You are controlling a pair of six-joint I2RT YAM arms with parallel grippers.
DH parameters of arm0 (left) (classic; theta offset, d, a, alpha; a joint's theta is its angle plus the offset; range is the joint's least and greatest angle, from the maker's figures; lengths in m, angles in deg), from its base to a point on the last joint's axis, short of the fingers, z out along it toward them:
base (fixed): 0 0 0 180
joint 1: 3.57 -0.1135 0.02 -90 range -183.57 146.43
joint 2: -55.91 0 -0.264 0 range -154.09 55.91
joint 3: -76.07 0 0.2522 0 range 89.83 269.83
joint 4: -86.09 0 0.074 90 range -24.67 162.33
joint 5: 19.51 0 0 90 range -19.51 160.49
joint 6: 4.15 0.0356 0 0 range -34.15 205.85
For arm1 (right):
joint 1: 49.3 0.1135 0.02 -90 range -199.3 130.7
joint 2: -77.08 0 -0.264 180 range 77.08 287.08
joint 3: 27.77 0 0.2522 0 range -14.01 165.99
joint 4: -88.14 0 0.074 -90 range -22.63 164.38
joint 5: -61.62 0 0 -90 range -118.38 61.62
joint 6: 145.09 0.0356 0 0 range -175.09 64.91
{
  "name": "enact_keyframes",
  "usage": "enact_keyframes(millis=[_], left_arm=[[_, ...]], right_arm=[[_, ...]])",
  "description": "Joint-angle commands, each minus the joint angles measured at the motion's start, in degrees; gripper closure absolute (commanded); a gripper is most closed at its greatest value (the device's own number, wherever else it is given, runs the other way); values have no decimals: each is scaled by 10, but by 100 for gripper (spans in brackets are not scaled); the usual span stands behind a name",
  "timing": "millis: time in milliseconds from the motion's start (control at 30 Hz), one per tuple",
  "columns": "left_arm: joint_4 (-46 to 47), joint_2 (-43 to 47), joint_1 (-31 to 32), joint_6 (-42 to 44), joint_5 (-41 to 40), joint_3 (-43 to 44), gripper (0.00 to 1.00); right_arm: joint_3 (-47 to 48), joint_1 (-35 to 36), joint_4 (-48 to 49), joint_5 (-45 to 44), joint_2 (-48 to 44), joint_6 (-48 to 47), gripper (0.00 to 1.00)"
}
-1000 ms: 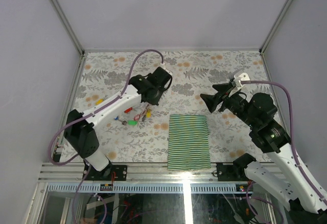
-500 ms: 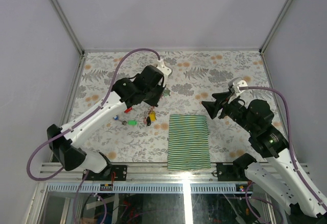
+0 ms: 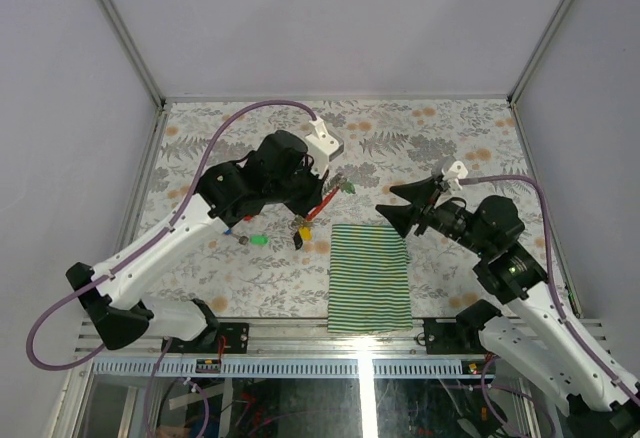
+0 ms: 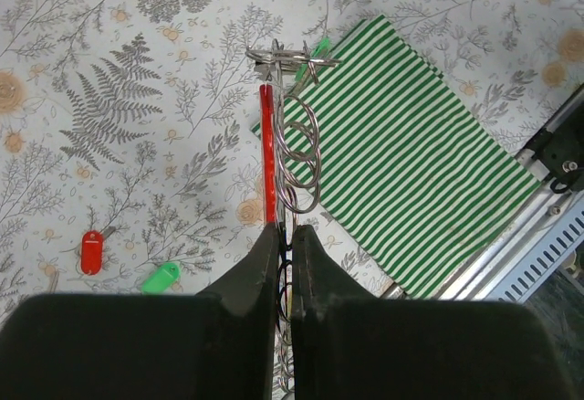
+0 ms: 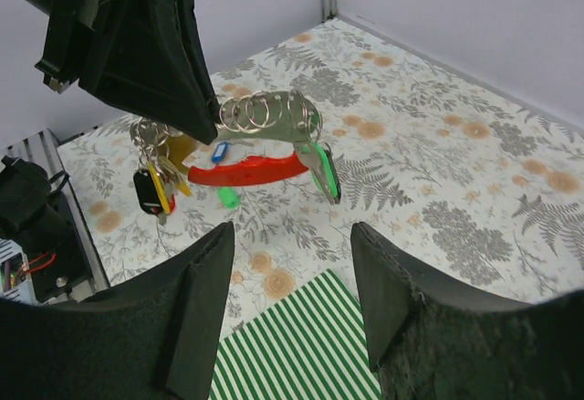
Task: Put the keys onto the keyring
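- My left gripper [image 4: 285, 233] is closed tight on the keyring [image 4: 266, 158]. It holds the keyring in the air above the table [image 4: 137, 71], near the far left corner of the striped cloth [image 4: 411, 163].
- The keyring is a curved red piece with a row of shiny metal rings [image 5: 265, 112] along it.
- A key with a green tag [image 5: 324, 172] hangs from its far right end.
- A yellow tag and a dark one [image 5: 151, 190] hang close to that gripper.
- A red-tag key [image 4: 90, 251] and a green-tag key [image 4: 161, 278] lie loose on the table.
- My right gripper [image 5: 292, 240] has its jaws apart and empty, and it faces the keyring.
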Motion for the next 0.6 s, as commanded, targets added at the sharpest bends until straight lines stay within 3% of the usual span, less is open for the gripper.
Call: enact_keyframes(millis=[0,267,567], left_arm=[[39,19,9,17,30,23,100],[67,66,13,35,65,-4,100],[74,89,14,45,102,-6,100]], right_arm=[[1,25,109,24,30,19,39],[-17,121,157,-10,45,11,49],[-68,199,225,-21,0,-89,56]])
